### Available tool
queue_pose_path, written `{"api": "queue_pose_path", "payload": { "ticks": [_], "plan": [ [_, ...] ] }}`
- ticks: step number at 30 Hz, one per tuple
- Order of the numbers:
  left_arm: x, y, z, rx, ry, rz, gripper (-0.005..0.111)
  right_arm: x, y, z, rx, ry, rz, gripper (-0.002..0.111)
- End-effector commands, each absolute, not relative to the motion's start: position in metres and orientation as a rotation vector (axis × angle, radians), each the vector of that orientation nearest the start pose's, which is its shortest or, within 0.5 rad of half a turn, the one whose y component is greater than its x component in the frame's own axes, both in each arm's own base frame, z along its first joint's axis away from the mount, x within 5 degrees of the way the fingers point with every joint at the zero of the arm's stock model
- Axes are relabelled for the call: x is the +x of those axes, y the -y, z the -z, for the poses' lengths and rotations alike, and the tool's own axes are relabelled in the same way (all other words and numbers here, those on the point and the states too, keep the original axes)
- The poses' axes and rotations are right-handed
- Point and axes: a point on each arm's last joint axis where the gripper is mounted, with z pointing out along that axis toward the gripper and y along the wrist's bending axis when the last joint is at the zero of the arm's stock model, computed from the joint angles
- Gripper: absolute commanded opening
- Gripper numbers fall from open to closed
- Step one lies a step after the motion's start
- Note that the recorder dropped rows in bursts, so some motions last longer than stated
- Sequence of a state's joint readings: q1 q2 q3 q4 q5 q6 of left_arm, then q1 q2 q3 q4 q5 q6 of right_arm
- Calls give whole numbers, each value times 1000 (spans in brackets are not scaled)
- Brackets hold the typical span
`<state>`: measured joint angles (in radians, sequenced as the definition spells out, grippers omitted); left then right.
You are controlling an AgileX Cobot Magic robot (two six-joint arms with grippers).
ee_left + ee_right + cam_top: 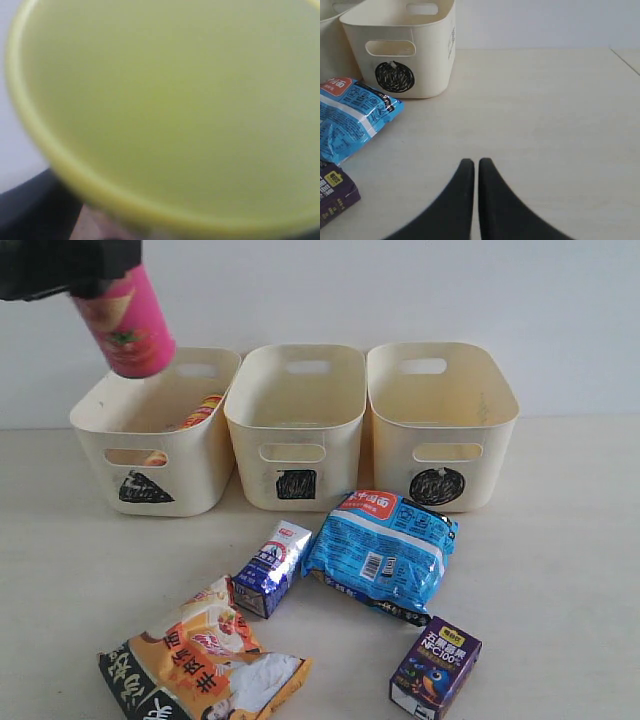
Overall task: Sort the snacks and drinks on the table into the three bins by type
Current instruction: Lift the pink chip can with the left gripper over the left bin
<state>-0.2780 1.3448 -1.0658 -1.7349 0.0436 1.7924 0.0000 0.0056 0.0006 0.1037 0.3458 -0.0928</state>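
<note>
Crinkly bag [200, 660] lies at the surface's [560, 570] front edge, towards the left corner, with the purple carton [435, 668] further right along that edge. Behind them, mid-surface, the slim carton [272, 568] lies just beside the blue packet [382, 552]. Along the back edge stand the triangle bin [195, 475], square bin [250, 455] and circle bin [395, 455], side by side. An orange tube [197, 412] leans inside the triangle bin. The left arm reaches in from the back left corner, raised; its left claw [95, 280] grips the pink tube [128, 325], tilted in the air above the triangle bin's rim, its lid [165, 110] filling the wrist view. The right claw [476, 167] sits low over bare surface, tips nearly together, gripping nothing.
</note>
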Motion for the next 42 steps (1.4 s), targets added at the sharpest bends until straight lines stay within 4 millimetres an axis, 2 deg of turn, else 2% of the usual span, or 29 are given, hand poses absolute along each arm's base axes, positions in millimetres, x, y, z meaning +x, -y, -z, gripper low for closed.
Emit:
{"api": "queue_pose_path", "payload": {
  "ticks": [1, 7, 13, 16, 20, 22, 23, 24, 25, 27, 32, 36, 37, 39, 42],
  "plan": [
    [293, 70, -378, 166, -1727, 43, 4, 54, -3, -183, -20, -1824, -29, 1],
    [290, 54, -390, 135, -1713, -178, 4, 54, -3, -183, -20, -1824, -29, 1],
    [287, 34, -424, 97, -1665, -482, 4, 54, -3, -183, -20, -1824, -29, 1],
    [284, 27, -438, 45, -1647, -549, 4, 54, -3, -183, -20, -1824, -29, 1],
    [283, 29, -445, 23, -1623, -509, 4, 54, -3, -183, -20, -1824, -29, 1],
    [285, 37, -447, -1, -1598, -373, 4, 54, -3, -183, -20, -1824, -29, 1],
    [286, 46, -448, 8, -1571, -231, 4, 54, -3, -183, -20, -1824, -29, 1],
    [287, 50, -449, 15, -1559, -162, 4, 54, -3, -183, -20, -1824, -29, 1],
    [289, 57, -448, 19, -1550, -55, 4, 54, -3, -183, -20, -1824, -29, 1],
    [297, 63, -442, 30, -1566, 5, 4, 54, -3, -183, -20, -1824, -29, 1],
    [316, 71, -423, 36, -1621, 36, 4, 54, -3, -183, -20, -1824, -29, 1],
    [325, 75, -412, 246, -1635, -140, 4, 54, -3, -183, -20, -1824, -29, 1],
    [328, 72, -408, 326, -1643, -270, 4, 54, -3, -183, -20, -1824, -29, 1],
    [333, 67, -400, 315, -1680, -356, 4, 54, -3, -183, -20, -1824, -29, 1],
    [340, 65, -392, 275, -1712, -342, 4, 54, -3, -183, -20, -1824, -29, 1]
  ]
}}
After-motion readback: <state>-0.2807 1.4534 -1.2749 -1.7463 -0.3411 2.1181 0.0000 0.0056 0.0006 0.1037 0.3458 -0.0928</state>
